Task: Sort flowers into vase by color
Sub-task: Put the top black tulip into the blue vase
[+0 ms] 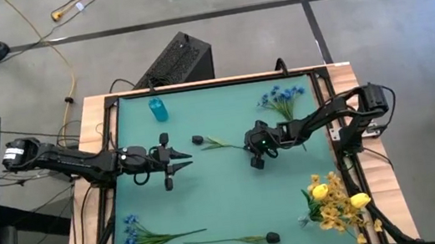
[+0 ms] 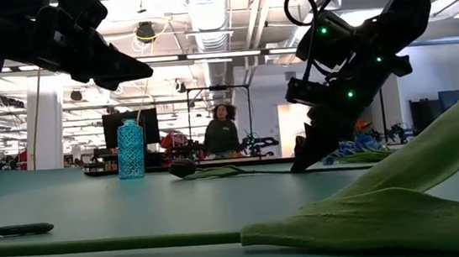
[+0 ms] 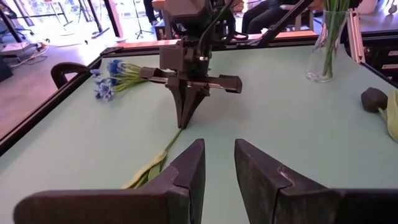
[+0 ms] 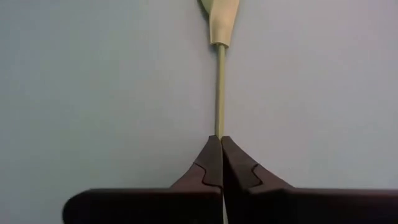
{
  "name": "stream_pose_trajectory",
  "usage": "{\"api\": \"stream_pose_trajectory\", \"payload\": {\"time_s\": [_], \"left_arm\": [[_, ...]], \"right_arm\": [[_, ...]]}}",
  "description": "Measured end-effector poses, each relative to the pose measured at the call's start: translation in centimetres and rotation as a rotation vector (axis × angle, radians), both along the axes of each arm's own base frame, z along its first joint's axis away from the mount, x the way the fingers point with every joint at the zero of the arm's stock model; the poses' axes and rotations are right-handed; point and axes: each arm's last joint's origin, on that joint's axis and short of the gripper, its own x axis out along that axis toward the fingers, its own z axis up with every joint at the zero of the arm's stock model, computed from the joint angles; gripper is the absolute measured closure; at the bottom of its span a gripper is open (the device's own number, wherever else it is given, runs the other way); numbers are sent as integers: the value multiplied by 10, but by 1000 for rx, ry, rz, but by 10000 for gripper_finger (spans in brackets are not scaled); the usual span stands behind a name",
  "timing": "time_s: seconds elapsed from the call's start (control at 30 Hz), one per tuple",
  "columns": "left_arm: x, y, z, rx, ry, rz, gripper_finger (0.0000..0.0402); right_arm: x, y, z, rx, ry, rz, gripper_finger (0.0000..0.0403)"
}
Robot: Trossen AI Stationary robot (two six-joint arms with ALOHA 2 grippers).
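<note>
A dark-budded flower lies on the green table, its bud [image 1: 197,140] toward the left and its thin green stem [image 1: 225,144] running right. My right gripper [image 1: 251,146] points down over the stem's right end and is shut on it [image 4: 221,138]. My left gripper [image 1: 185,160] hovers open above the table just left of the bud, facing the right gripper [image 3: 219,155]. A blue vase [image 1: 157,109] stands near the far edge. A clear vase with yellow flowers [image 1: 333,199] stands near the right corner. My right gripper pinches the dark-budded flower's stem near its bare end [image 4: 219,127] between its two fingertips. It comes from above, pointing down, fingers closing across the stem. The stem stretches straight away toward its leaf [image 4: 221,22] and lies on the table [image 3: 163,155].
A blue blossom sprig [image 1: 282,97] lies at the far right. Another blue sprig [image 1: 140,237] and a second dark-budded flower [image 1: 272,237] lie near the front edge. A raised frame [image 1: 106,137] borders the table. A person [image 2: 223,133] stands far behind it.
</note>
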Motion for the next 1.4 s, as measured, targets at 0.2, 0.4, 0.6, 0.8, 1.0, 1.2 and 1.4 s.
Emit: {"api": "stream_pose_trajectory", "payload": {"time_s": [0.2,0.4,0.6,0.8,1.0,1.2,1.4], "left_arm": [[0,0,0,0,-1,1,327],[2,0,1,-26,-26,11,327],[13,-2,-7,-51,-40,-13,327],[28,-4,-18,-38,-91,-46,327],[39,-5,-24,-65,-200,-43,326],[46,-2,-37,-142,-233,56,318],[60,1,-40,-234,-239,88,252]], "right_arm": [[-5,0,12,14,-22,-20,383],[-11,1,36,0,-83,-11,386],[-18,-2,52,-24,-294,-10,386],[-26,-1,60,-18,-432,-13,386],[-22,-1,71,-25,-556,-13,386],[-18,-4,84,-73,-679,5,386],[-16,-6,98,-90,-828,-1,386]]}}
